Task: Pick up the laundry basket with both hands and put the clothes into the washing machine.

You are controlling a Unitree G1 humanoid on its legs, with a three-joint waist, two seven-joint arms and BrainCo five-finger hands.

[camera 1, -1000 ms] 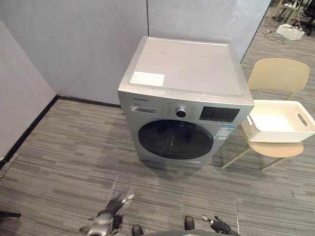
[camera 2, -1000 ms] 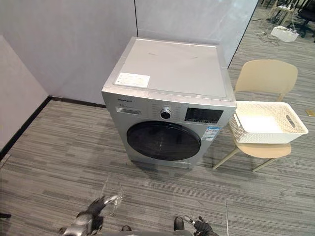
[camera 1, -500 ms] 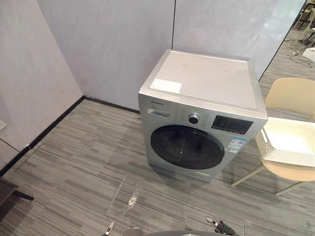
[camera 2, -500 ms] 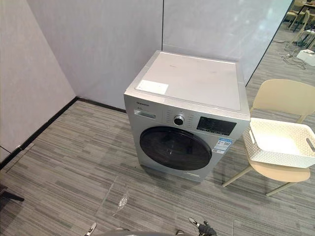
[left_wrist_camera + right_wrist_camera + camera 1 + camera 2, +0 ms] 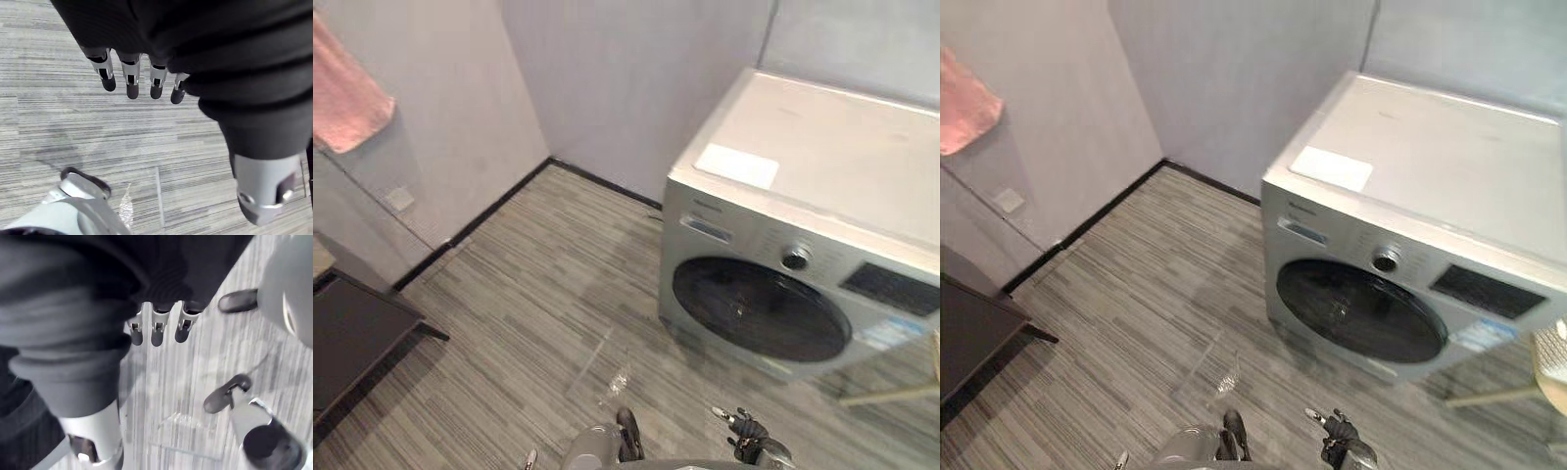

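The head camera has swung toward the robot's left over the last second: the washing machine (image 5: 803, 245), centred a second ago, now sits at the right of both eye views, and the left-hand wall, a pink cloth (image 5: 342, 93) hanging on it and a dark low table (image 5: 352, 343) have come into frame. This is camera motion, not a move of the machine. The white laundry basket, a second ago on the beige chair to the machine's right, has almost passed beyond the right edge; a corner of it and part of the chair (image 5: 1552, 367) remain in the right eye view. The machine's round door (image 5: 759, 308) appears closed. The left hand (image 5: 142, 73) hangs over the grey plank floor (image 5: 538, 294), fingers straight and relaxed, grasping nothing. The right hand (image 5: 156, 325) likewise hangs over the floor, fingers extended and empty. Judgement: both hands are free and well apart from the basket, and the view is turned away from it. The basket's present contents cannot be told, so the stage of the task cannot be fixed.
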